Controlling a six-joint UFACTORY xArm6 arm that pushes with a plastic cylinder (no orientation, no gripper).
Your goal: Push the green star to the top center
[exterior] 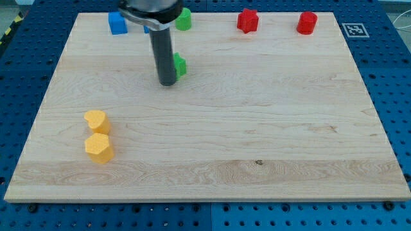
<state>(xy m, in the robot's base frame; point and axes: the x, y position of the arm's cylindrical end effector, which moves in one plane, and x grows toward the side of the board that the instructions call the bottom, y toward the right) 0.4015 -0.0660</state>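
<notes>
Yellow hexagon block (99, 148) nearest; my tip (167, 83) half hides a green block (180, 65); no jaws show.

Lab or robotics test bench. Pale wooden board (212, 128) laid on a blue metal table (392, 77) drilled with a regular grid of mounting holes. Black-and-white fiducial marker (352, 29) fixed at the board's top-right corner. Yellow-and-black hazard striping (9, 29) at the view's top left. No domestic furnishings visible.
</notes>
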